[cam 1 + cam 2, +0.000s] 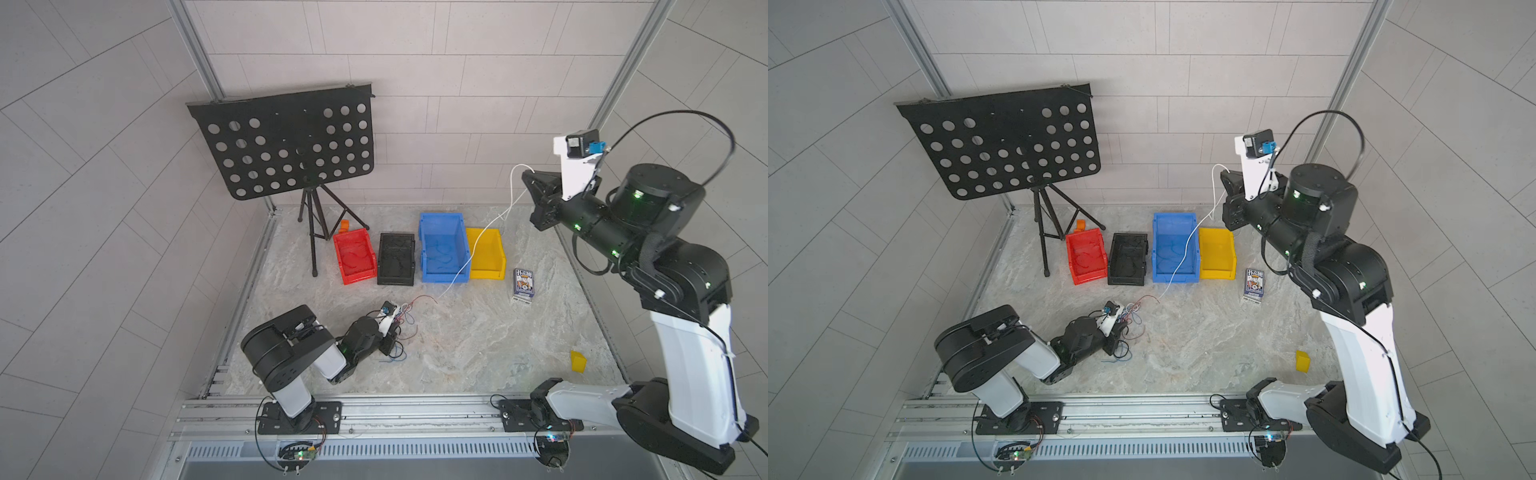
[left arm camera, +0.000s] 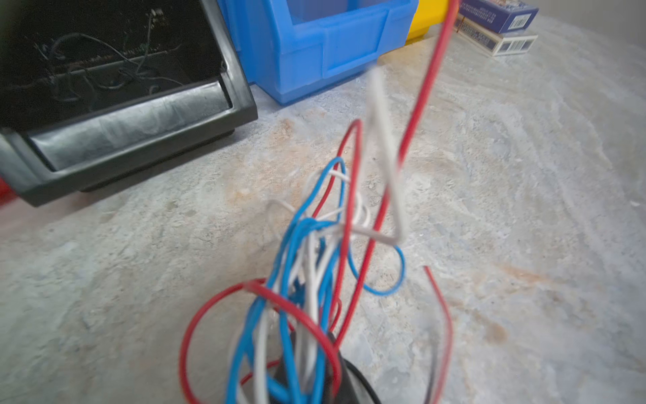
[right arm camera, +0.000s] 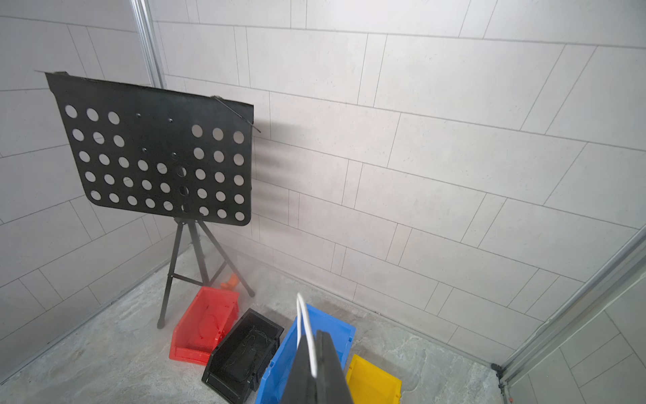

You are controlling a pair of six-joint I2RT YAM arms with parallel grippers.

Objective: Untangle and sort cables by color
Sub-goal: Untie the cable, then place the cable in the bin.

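Observation:
A tangle of red, blue, white and black cables (image 1: 405,318) (image 1: 1133,316) lies on the table in front of the bins. My left gripper (image 1: 397,332) (image 2: 307,367) is low at the tangle, shut on a bunch of the cables (image 2: 314,252), which mostly hides its dark fingers. My right gripper (image 1: 525,176) (image 1: 1225,176) (image 3: 316,346) is raised high at the back right, shut on one white cable (image 1: 478,245) (image 3: 306,328). That cable runs down over the blue bin (image 1: 444,277) to the tangle. A long red cable (image 2: 430,87) rises out of the bunch.
Red bin (image 1: 358,279), black bin (image 1: 395,280), blue bin and yellow bin (image 1: 486,274) stand in a row at the back; red, black and blue ones hold cables of their colour. A music stand (image 1: 286,145) is at back left, a card box (image 1: 523,282) and small yellow block (image 1: 578,361) to the right.

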